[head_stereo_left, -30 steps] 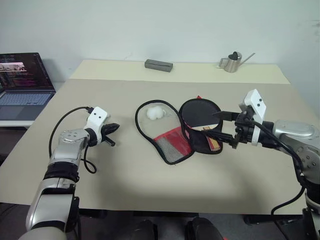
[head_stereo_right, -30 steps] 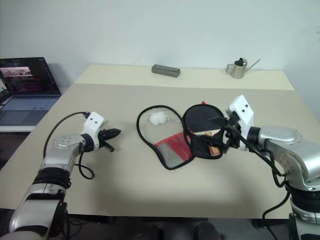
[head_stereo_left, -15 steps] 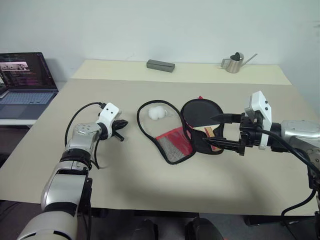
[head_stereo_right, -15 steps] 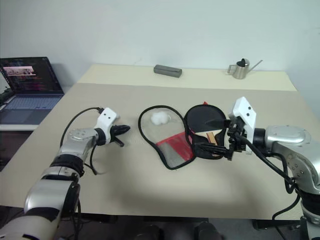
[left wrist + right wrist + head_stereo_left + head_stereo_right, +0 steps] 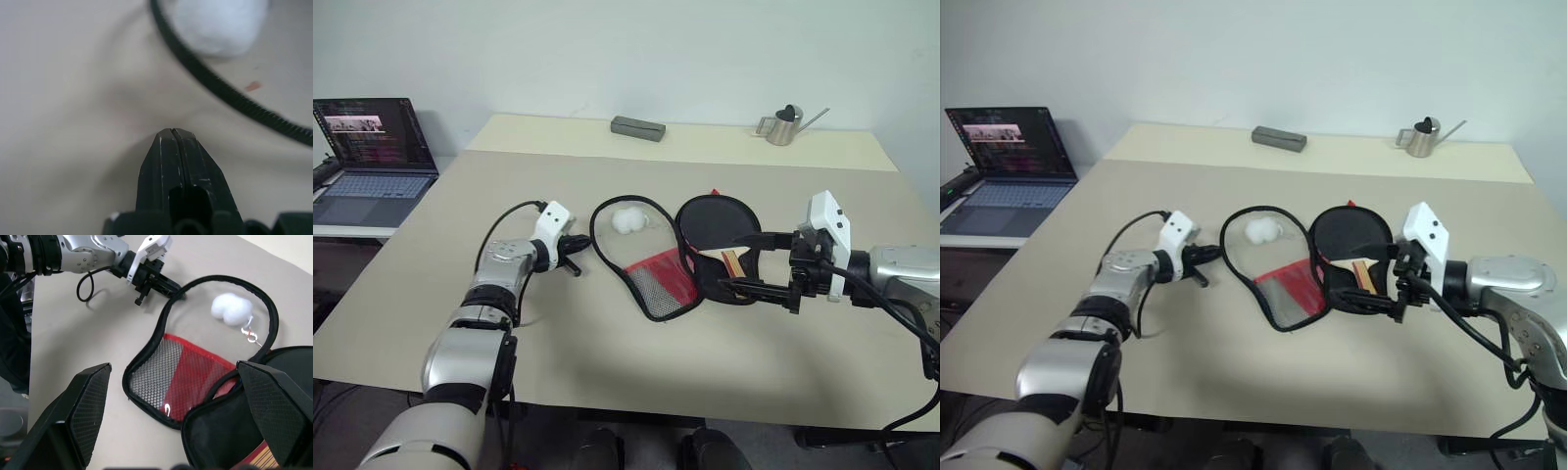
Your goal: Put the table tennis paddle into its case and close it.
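My left gripper [image 5: 579,240], fingers pressed together on nothing, points at the black zip rim of the soft black-and-red paddle-shaped case [image 5: 651,277], which lies unzipped on the beige table [image 5: 607,362] just ahead. My right gripper [image 5: 749,264] is spread wide over the case's right half, where the black-faced, wooden-handled table tennis paddle [image 5: 717,235] lies. The white table tennis balls rest between my grippers.

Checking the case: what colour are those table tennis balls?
White table tennis balls, clearest in the right wrist view.
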Tool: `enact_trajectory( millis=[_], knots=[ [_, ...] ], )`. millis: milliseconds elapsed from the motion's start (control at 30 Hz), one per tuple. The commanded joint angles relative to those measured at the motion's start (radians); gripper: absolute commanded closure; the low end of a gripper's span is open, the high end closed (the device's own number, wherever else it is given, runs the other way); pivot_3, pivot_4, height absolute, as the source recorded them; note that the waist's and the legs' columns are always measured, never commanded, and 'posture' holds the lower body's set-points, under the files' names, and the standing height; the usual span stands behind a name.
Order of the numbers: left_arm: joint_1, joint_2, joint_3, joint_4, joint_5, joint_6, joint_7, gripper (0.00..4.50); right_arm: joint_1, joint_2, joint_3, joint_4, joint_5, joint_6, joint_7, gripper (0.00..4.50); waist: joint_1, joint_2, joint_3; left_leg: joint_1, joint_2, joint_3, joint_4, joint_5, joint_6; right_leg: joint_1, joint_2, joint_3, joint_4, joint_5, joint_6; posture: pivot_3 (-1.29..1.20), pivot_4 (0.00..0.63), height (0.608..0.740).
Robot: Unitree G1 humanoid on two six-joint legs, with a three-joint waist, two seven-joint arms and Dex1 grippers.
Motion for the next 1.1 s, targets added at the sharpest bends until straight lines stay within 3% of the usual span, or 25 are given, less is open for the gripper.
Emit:
enact_trajectory(
  millis=[33,500,1100],
  knots=[
    [-0.046,-0.020,0.018,-0.002,-0.023,-0.037,-0.049,4.49,0.006,-0.020,-0.036,-0.025,0.001,-0.035,0.003,0.00,-0.005,0.000,0.000,0.000,0.000,0.000,0.000,0.000,0.000,0.000,0.000,0.000,0.000,0.000,0.000,0.00,0.150,0.740],
    [-0.125,-0.094,0.061,-0.003,-0.065,-0.057,-0.135,4.49,0.049,-0.038,-0.073,-0.039,0.022,-0.053,-0.011,0.00,-0.010,0.000,0.000,0.000,0.001,0.000,0.000,0.000,0.000,0.000,0.001,0.000,0.000,0.000,0.000,0.00,0.150,0.740],
    [-0.192,-0.165,0.038,0.018,-0.043,-0.079,-0.175,4.49,0.127,-0.103,-0.222,-0.026,0.028,-0.045,-0.019,0.00,-0.009,-0.001,0.000,0.000,0.001,0.001,0.000,0.000,0.000,0.000,0.002,0.001,0.000,0.000,0.000,0.00,0.150,0.740]
  ],
)
